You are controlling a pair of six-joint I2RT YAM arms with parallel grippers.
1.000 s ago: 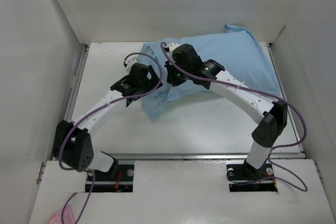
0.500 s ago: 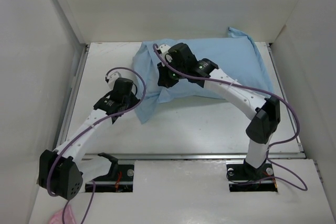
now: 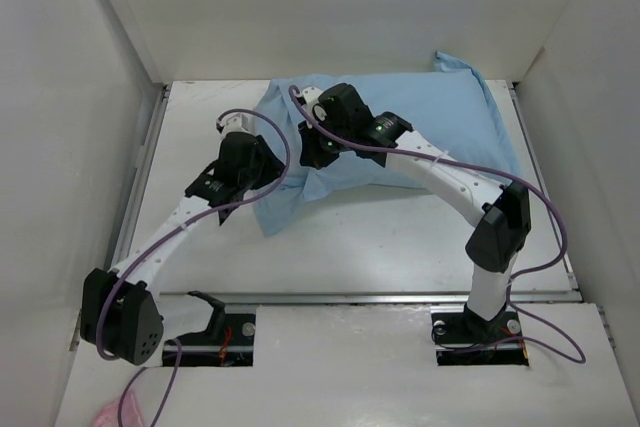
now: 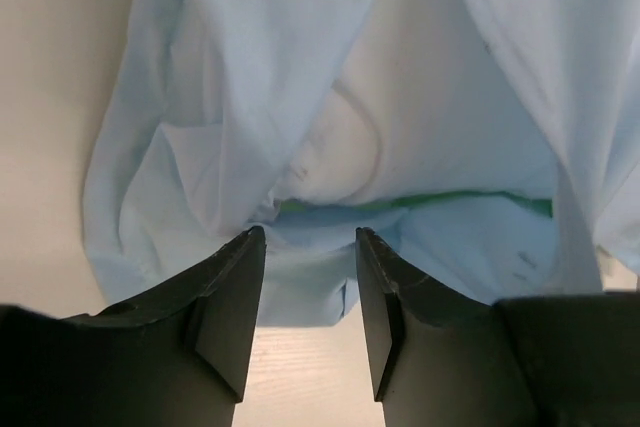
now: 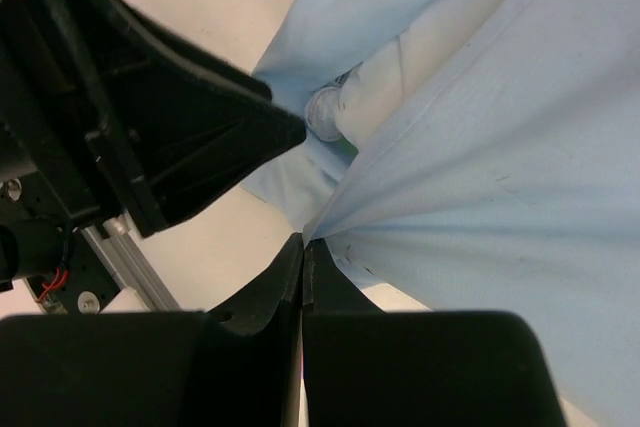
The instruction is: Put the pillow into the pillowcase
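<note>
The light blue pillowcase [image 3: 430, 112] lies across the back of the table, bulging, with its mouth at the left. In the top view the pillow is hidden inside it. In the left wrist view the white pillow [image 4: 430, 97] shows inside the mouth above a mint-green hem. My left gripper [image 4: 308, 237] is open, its tips at the lower lip of the pillowcase [image 4: 260, 27] with nothing pinched. My right gripper [image 5: 303, 240] is shut on the edge of the pillowcase [image 5: 500, 197], beside the white pillow [image 5: 385, 82]. From above, the left gripper [image 3: 268, 169] and right gripper [image 3: 312, 155] sit close together at the mouth.
White walls close in the table [image 3: 400, 247] on the left, back and right. A metal rail [image 3: 350, 297] runs along its near edge. The left arm's black wrist [image 5: 150, 147] fills the left of the right wrist view. A pink object [image 3: 105, 412] lies at the bottom left.
The left arm drew back to the left, then came forward again to the pillowcase mouth with its jaws parted. The loose flap of the pillowcase shifted left. The right gripper kept its hold.
</note>
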